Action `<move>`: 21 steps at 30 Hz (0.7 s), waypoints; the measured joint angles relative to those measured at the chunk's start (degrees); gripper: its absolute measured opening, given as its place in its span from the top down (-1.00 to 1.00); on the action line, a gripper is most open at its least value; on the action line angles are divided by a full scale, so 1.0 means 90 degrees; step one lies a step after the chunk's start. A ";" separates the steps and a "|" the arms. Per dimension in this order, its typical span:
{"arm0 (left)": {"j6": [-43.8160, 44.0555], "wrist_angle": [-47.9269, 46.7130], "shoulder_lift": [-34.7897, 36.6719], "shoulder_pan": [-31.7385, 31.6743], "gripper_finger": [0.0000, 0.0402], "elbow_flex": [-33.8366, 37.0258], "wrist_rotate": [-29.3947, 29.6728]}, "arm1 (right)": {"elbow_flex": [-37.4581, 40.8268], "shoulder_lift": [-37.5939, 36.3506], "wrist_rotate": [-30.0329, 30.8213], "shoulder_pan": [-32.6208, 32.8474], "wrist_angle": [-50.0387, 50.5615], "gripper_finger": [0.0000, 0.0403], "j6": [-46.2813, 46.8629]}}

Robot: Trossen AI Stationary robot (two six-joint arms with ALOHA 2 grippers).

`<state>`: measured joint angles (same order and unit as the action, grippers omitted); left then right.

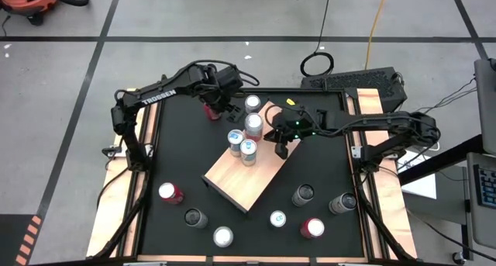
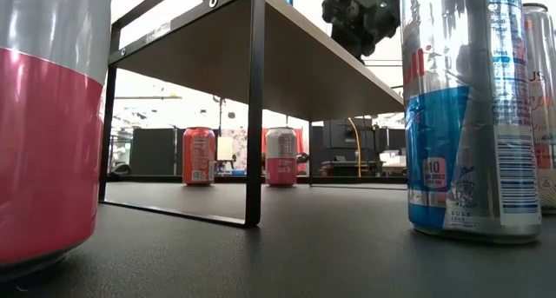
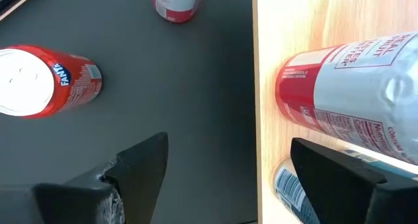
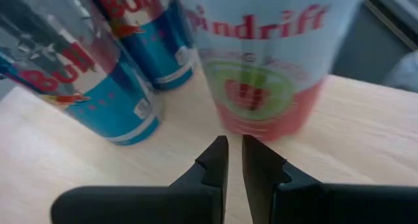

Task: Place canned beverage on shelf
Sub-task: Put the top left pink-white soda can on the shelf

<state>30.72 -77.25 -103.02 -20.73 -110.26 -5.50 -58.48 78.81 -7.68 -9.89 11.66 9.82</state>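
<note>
The shelf (image 1: 248, 173) is a tan board that lies aslant across the middle of the black table. Several cans stand on its far part: a white-and-pink one (image 1: 253, 125) (image 4: 268, 67) and two blue-and-silver ones (image 1: 248, 150) (image 4: 104, 87). My right gripper (image 1: 279, 147) (image 4: 234, 155) is shut. It hovers over the board and points at the foot of the white-and-pink can. At the shelf's far left edge my left gripper (image 1: 221, 103) (image 3: 228, 168) is open and holds nothing. It is beside a red can (image 1: 211, 111) (image 3: 46, 80) that stands on the table. My right gripper's shut fingertips (image 4: 219, 152) stand close before the white-and-pink can's lower wall (image 4: 261, 123), coming slantwise from the table's right. Whether they touch it I cannot tell.
Several loose cans stand on the table near its front edge, among them a red-and-white one (image 1: 170, 192), a silver one (image 1: 223, 236) and a dark one (image 1: 303, 194). The shelf's thin black legs (image 2: 254, 107) hold the board above the tabletop.
</note>
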 joint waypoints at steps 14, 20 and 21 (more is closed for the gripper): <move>-0.0010 -0.0002 0.0000 0.0002 -0.62 0.0000 0.0012 | 0.0000 0.0075 0.0004 -0.0024 -0.0420 0.89 -0.0031; -0.0010 0.0000 0.0000 0.0002 -0.62 0.0000 0.0022 | 0.0000 0.0073 0.0042 -0.0027 -0.0420 0.89 -0.0045; -0.0010 0.0000 0.0000 0.0002 -0.62 0.0000 0.0022 | 0.0000 0.0073 0.0080 -0.0027 -0.0419 0.89 -0.0048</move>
<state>30.63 -77.25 -103.02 -20.71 -110.26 -5.30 -58.48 79.46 -6.96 -10.13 7.89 9.39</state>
